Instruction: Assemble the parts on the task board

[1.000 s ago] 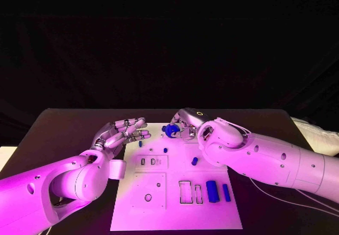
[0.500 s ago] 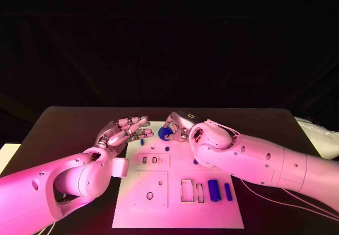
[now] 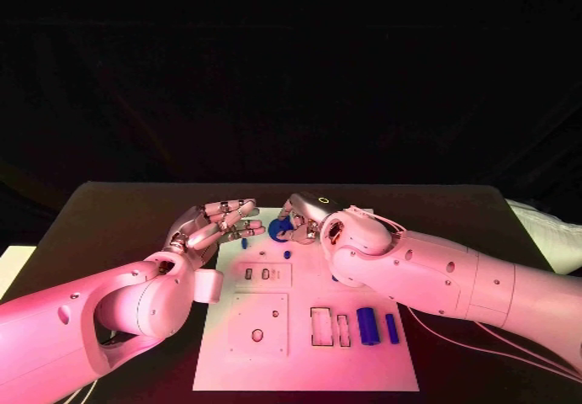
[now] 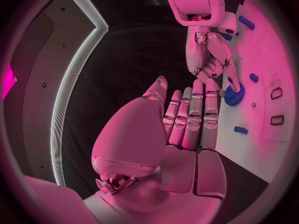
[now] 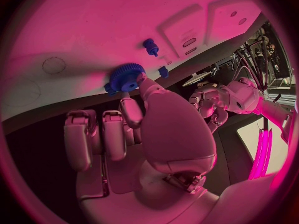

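I am pinching the round blue toothed gear (image 5: 126,77) in my right hand (image 3: 309,220) over the flat white task board's (image 3: 304,370) far edge; left hand (image 3: 222,225) hovering spread beside it. I am aiming to lower it level.

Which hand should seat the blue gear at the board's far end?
Right, probably. The right hand already has its fingers on the blue gear at the far end of the task board. The left hand hovers beside it, open, holding nothing.
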Action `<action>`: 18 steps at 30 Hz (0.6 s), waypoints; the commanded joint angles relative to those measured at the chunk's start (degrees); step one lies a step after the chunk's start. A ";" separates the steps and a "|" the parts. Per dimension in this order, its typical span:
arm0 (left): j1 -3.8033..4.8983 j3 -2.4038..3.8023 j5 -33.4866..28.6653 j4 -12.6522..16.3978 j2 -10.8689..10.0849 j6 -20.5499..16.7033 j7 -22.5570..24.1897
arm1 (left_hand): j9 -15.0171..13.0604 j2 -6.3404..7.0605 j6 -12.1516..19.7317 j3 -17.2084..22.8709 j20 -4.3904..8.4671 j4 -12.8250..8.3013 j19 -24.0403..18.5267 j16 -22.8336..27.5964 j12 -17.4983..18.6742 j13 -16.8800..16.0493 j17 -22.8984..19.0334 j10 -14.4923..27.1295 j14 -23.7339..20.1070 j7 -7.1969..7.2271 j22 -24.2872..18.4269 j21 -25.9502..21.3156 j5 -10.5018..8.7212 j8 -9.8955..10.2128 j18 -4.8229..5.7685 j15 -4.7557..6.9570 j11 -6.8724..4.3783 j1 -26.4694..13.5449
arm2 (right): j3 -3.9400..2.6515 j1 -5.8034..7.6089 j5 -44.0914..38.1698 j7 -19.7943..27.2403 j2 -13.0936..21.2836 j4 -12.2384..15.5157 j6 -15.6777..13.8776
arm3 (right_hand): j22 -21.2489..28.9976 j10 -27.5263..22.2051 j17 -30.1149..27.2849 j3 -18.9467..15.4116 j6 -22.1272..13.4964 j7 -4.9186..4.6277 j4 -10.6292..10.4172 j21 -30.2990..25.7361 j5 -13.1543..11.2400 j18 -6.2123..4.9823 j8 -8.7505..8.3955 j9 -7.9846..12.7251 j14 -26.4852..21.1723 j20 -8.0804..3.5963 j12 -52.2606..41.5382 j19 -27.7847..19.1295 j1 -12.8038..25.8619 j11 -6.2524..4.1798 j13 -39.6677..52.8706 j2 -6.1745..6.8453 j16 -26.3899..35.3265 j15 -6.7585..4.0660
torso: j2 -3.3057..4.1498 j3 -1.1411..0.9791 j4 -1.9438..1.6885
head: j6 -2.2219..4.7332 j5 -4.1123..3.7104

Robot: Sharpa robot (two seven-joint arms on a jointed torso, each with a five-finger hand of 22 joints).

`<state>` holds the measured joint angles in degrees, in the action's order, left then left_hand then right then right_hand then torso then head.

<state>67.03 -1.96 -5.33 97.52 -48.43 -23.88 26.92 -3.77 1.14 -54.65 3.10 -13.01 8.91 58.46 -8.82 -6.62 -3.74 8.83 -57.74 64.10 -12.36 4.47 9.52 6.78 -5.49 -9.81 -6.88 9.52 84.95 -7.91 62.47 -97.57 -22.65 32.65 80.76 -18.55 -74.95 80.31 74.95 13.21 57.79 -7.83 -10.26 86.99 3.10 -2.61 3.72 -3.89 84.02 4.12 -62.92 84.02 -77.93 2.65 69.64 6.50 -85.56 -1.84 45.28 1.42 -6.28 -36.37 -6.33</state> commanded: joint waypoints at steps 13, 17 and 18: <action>0.06 0.05 -0.10 0.04 0.04 1.20 0.17 | 0.07 -0.47 -0.40 -0.05 0.00 -0.45 0.32 0.25 0.41 0.05 0.10 -0.32 0.30 -0.05 -0.12 -0.41 -0.29 0.21 -0.66 0.09 0.11 0.29 | 0.16 -0.02 1.05 -0.42 0.31 -0.74 4.54 | -7.76 -0.34 3.90 -7.99 -1.95 -0.34 -6.32 0.08 0.43 0.95 0.04 -0.08 3.89 1.15 0.68 1.53 5.21 0.50 0.11 0.28 0.11 0.83 | 0.00 -0.01 0.03 | 0.01 -0.11; 0.06 0.05 -0.10 0.09 -0.03 1.20 0.17 | 0.08 -0.48 -0.37 -0.07 0.00 -0.48 0.32 0.29 0.46 0.07 0.12 -0.28 0.30 -0.06 -0.14 -0.45 -0.30 0.26 -0.65 0.08 0.13 0.27 | 0.17 -0.04 1.26 -0.37 0.89 -0.52 0.57 | -7.83 -0.02 4.13 -8.40 -1.61 -0.24 -6.08 0.10 2.33 0.96 0.05 -0.11 3.93 1.09 -0.12 1.57 4.54 0.40 0.80 -1.00 0.02 0.75 | 0.00 -0.04 0.07 | 0.14 -0.13; 0.06 0.05 -0.10 0.08 -0.06 1.20 0.17 | 0.08 -0.48 -0.37 -0.07 0.00 -0.48 0.32 0.29 0.46 0.07 0.12 -0.28 0.30 -0.06 -0.14 -0.45 -0.30 0.26 -0.65 0.08 0.13 0.27 | 0.17 -0.08 1.46 0.25 1.29 -0.15 -1.74 | -7.88 0.13 4.18 -8.48 -1.53 -0.21 -5.95 0.12 3.34 0.97 0.05 -0.11 3.95 1.06 -0.50 1.61 4.19 0.36 1.11 -1.26 0.00 0.72 | -0.01 -0.08 0.07 | 0.19 -0.13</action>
<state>67.03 -1.95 -5.36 97.48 -48.51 -23.83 26.84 -3.77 1.14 -54.65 2.94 -13.01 8.75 58.46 -8.82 -6.38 -3.75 8.89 -57.73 64.10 -12.36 4.43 9.31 6.78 -5.49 -9.81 -6.88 9.52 84.95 -7.78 62.50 -96.46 -22.59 33.47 80.39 -16.67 -74.93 79.92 74.93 4.95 55.88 -7.95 -16.27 86.99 5.81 -2.60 3.53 -4.06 84.03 4.95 -63.17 83.99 -73.71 3.00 70.54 5.75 -85.56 -1.42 45.28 1.42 -6.21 -36.29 -6.46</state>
